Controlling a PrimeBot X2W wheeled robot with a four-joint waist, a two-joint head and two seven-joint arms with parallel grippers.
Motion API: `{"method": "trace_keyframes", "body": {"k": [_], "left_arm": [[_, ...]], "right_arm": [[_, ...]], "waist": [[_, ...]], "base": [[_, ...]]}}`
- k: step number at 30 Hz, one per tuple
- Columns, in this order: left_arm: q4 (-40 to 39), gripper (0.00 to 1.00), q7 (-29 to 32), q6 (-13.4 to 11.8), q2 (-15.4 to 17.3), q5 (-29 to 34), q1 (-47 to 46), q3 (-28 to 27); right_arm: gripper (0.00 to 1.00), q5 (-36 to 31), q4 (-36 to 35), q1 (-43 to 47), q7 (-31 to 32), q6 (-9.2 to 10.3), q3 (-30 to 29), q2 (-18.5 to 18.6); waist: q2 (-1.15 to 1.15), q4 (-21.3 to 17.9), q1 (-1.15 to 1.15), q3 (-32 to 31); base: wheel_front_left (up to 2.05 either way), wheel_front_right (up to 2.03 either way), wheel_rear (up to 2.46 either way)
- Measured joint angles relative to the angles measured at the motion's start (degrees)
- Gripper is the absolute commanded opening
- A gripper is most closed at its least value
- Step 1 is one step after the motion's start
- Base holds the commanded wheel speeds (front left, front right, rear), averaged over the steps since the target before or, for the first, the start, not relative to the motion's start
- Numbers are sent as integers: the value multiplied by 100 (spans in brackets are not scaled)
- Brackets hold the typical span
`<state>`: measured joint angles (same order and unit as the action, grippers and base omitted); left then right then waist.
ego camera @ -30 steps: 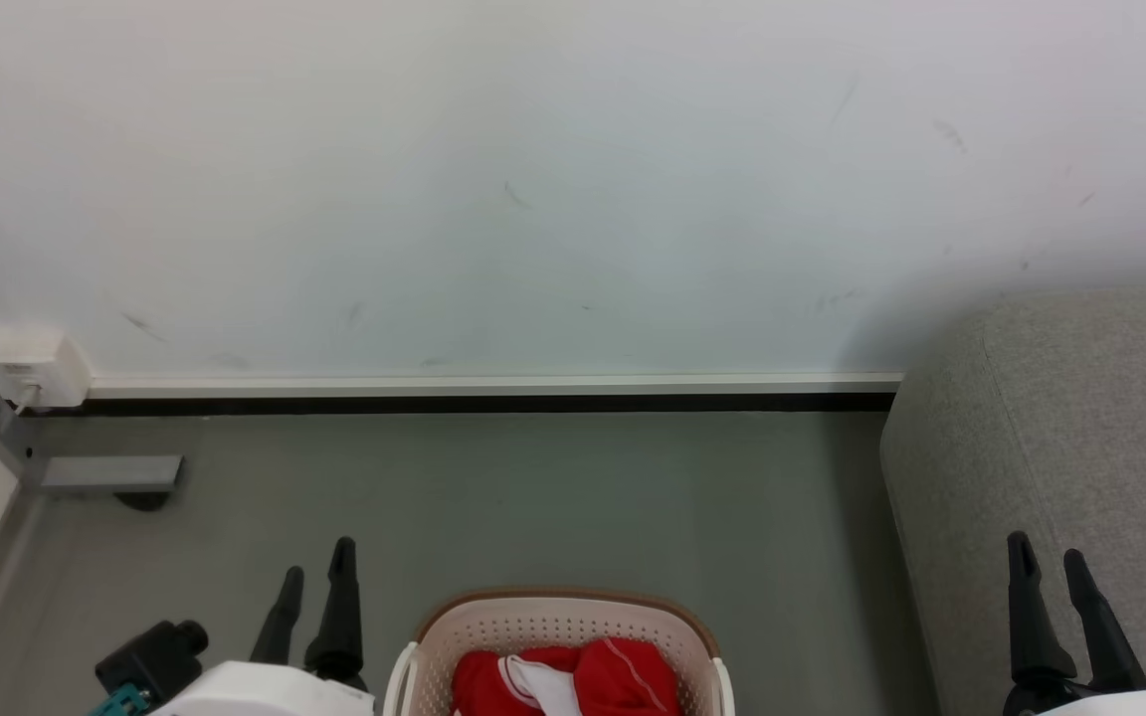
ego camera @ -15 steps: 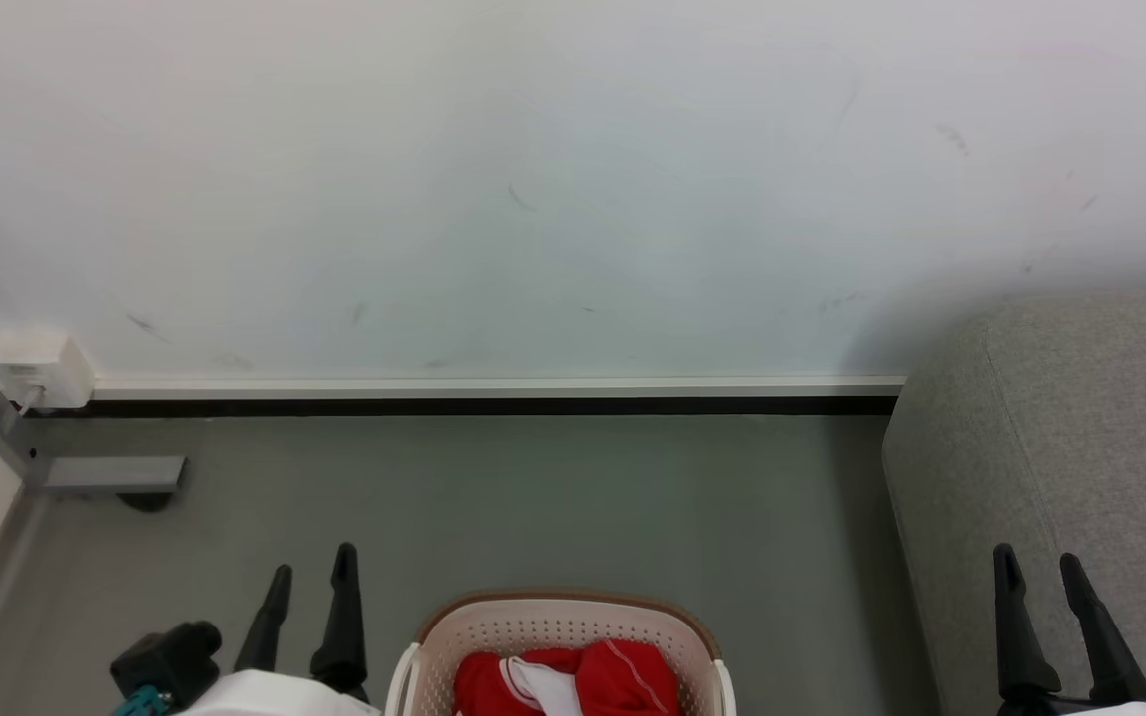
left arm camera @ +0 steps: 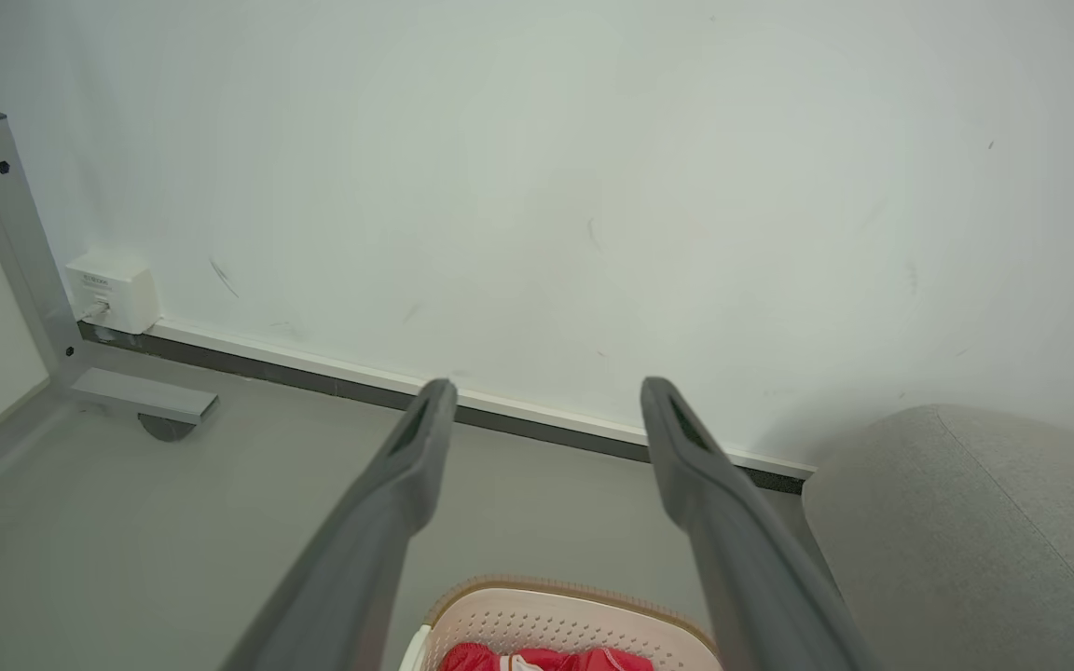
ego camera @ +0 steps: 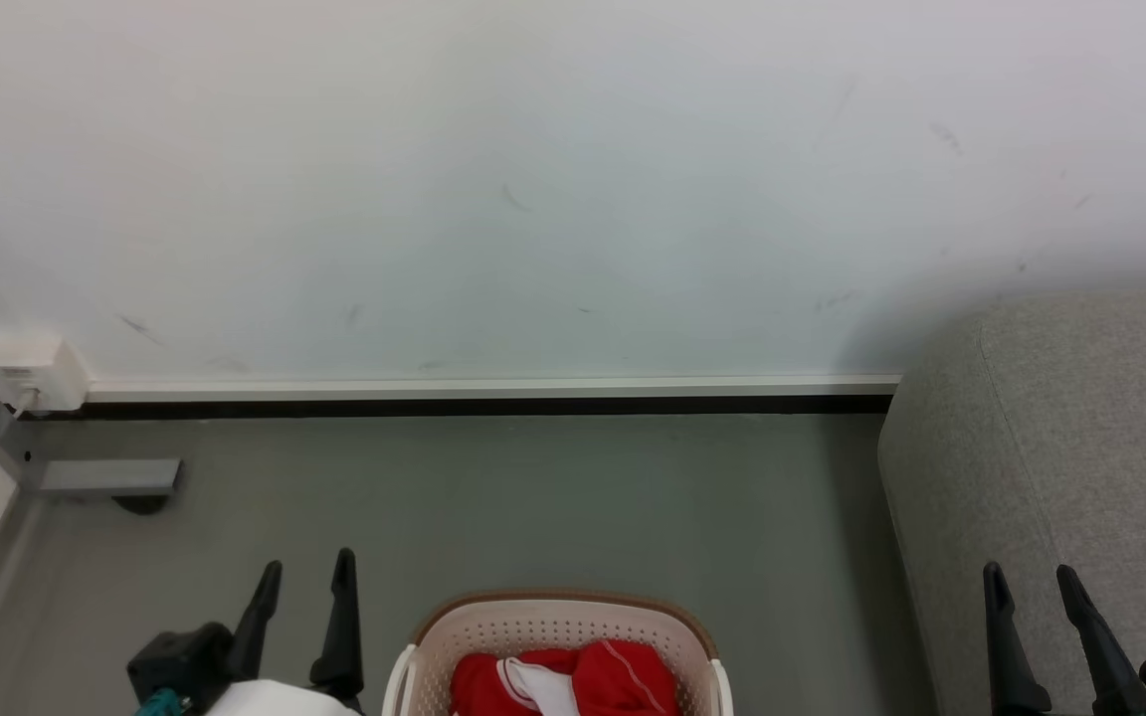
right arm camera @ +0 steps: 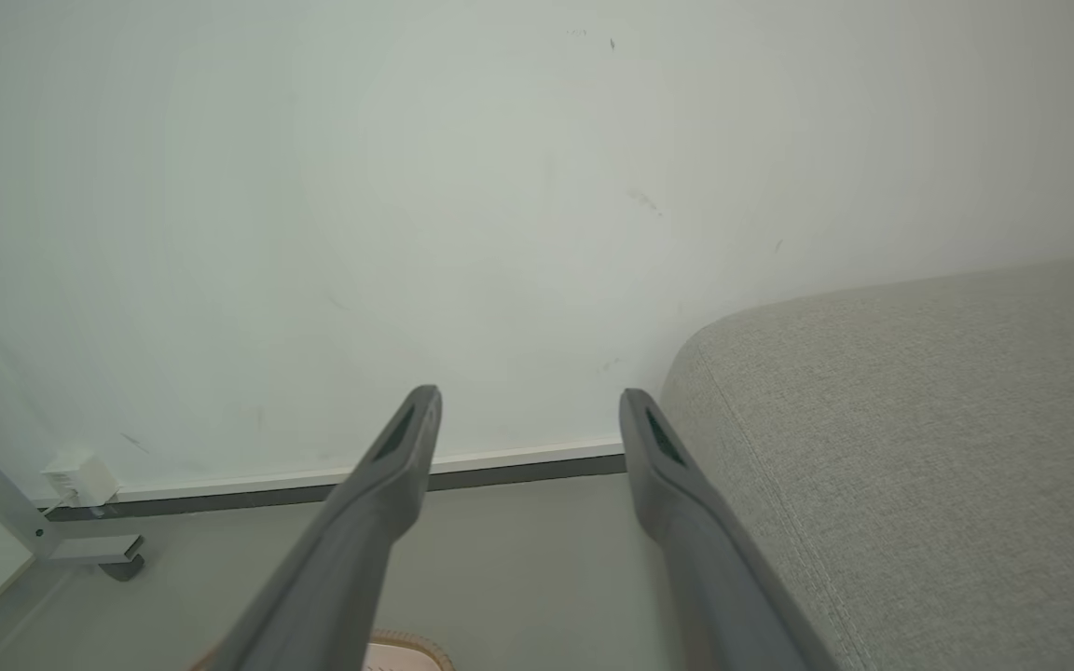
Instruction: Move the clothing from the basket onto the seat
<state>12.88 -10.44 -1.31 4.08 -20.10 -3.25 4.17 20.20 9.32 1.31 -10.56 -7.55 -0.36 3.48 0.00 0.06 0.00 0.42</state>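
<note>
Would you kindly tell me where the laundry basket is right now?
In the head view, the laundry basket sits on the floor at bottom centre, holding the red clothing, between the left end effector and the grey seat.

Red-and-white clothing, cream brown-rimmed basket, grey seat.

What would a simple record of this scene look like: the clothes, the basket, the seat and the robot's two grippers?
clothing: red and white, bunched inside the basket
basket: cream, brown rim, standing on the grey floor
seat: grey fabric, to the right of the basket
left gripper: open, holding nothing, left of the basket
right gripper: open, holding nothing, by the seat
progress: no garment moved yet
</note>
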Motion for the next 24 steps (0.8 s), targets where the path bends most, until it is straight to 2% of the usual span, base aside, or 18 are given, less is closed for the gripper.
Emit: {"method": "trace_keyframes", "body": {"k": [24], "left_arm": [[167, 100, -278, -126, 79, 1128, 138, -13]], "right_arm": [[100, -833, 25, 122, -270, 0, -57, 36]], "waist": [[0, 22, 0, -42]], "base": [[0, 0, 0]]}}
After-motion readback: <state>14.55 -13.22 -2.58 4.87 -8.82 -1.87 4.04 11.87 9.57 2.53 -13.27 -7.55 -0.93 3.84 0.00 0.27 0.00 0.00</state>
